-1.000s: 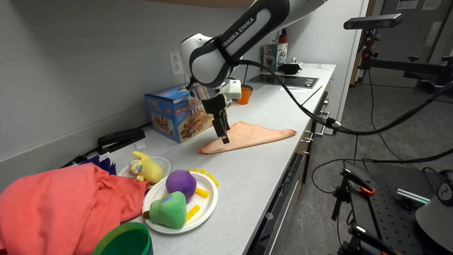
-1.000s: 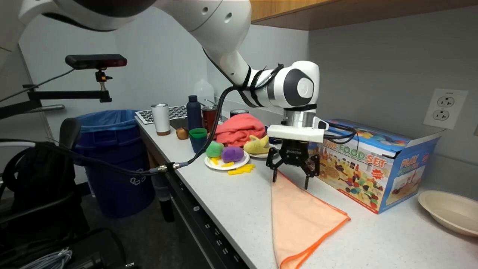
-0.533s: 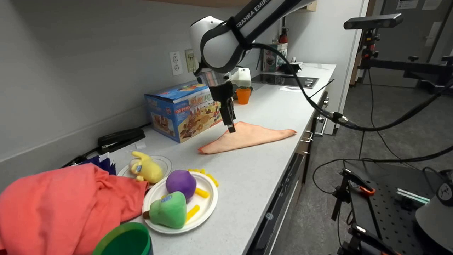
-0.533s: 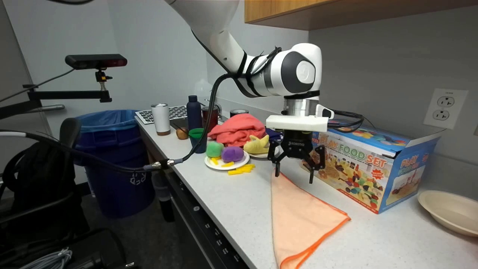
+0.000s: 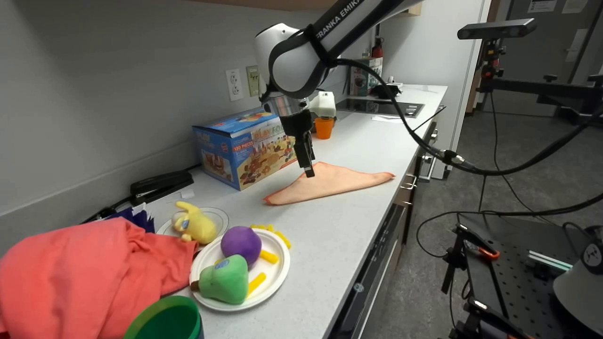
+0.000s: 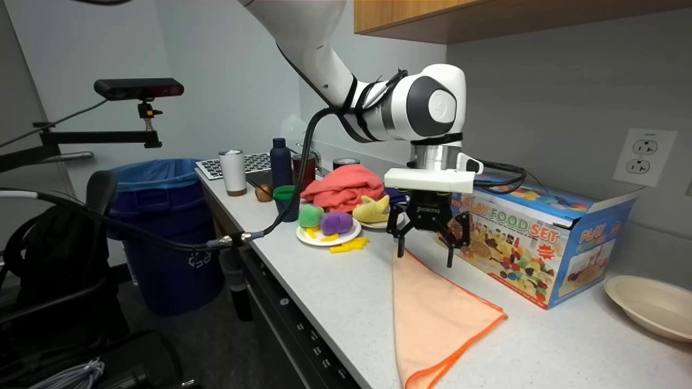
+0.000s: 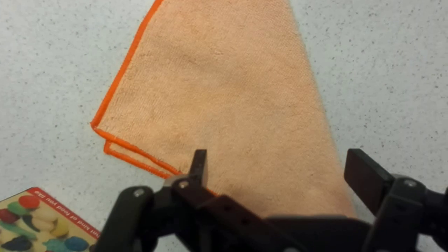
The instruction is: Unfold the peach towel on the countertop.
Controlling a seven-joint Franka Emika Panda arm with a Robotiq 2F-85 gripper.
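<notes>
The peach towel with orange edging lies flat on the countertop, folded into a rough triangle. It shows in both exterior views [image 5: 337,181] [image 6: 438,319] and fills the middle of the wrist view [image 7: 227,87]. At its left corner in the wrist view, two orange edges lie one over the other, slightly offset. My gripper [image 6: 425,260] is open and empty, pointing down above the towel's narrow far end. In the wrist view the gripper [image 7: 276,150] has its fingers wide apart with towel below between them. The towel's end nearest the gripper is partly hidden by the gripper there.
A play food box [image 6: 519,243] stands beside the towel against the wall. A plate [image 5: 278,278] with plush toys and yellow sticks, a coral cloth [image 5: 85,278] and a green cup [image 5: 165,320] lie further along. A beige bowl [image 6: 654,305] stands near the box.
My gripper has risen from near the towel's end and shifted slightly along it; over the last half second it is almost still. It stays open. The towel has not moved.
</notes>
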